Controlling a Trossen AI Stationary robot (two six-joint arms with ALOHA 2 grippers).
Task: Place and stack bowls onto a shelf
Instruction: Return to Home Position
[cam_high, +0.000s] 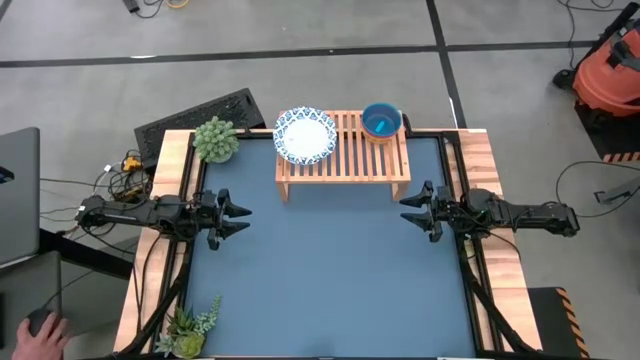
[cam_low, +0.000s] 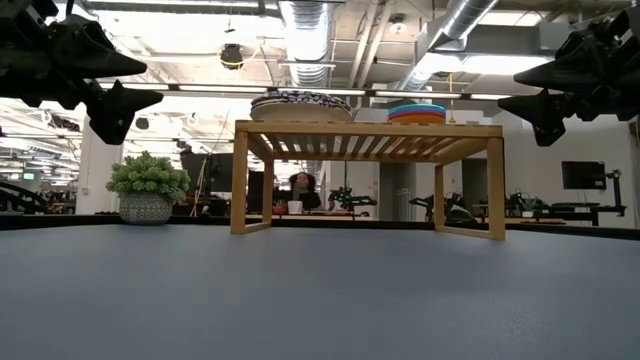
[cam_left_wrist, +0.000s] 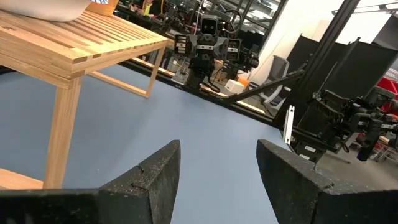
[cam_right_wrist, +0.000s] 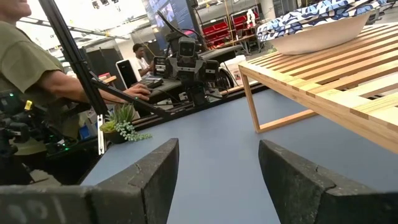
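A stack of white bowls with blue patterned rims (cam_high: 305, 136) rests by its base on the left part of the light-wood shelf (cam_high: 345, 165). A stack of small coloured bowls (cam_high: 381, 122), teal on top, sits on the shelf's right far corner. In the low view the white bowls (cam_low: 300, 104) and the coloured bowls (cam_low: 417, 112) both stand on the shelf top (cam_low: 370, 130). My left gripper (cam_high: 243, 217) hovers open above the table's left side. My right gripper (cam_high: 408, 209) hovers open at the right side, near the shelf's right leg. Both hold nothing.
A potted plant (cam_high: 216, 139) stands at the table's far left corner, another plant (cam_high: 190, 328) at the near left corner. The dark blue tabletop (cam_high: 330, 270) stretches between the arms and toward the near edge. A person's hand (cam_high: 40, 335) rests on a mouse off the table's left.
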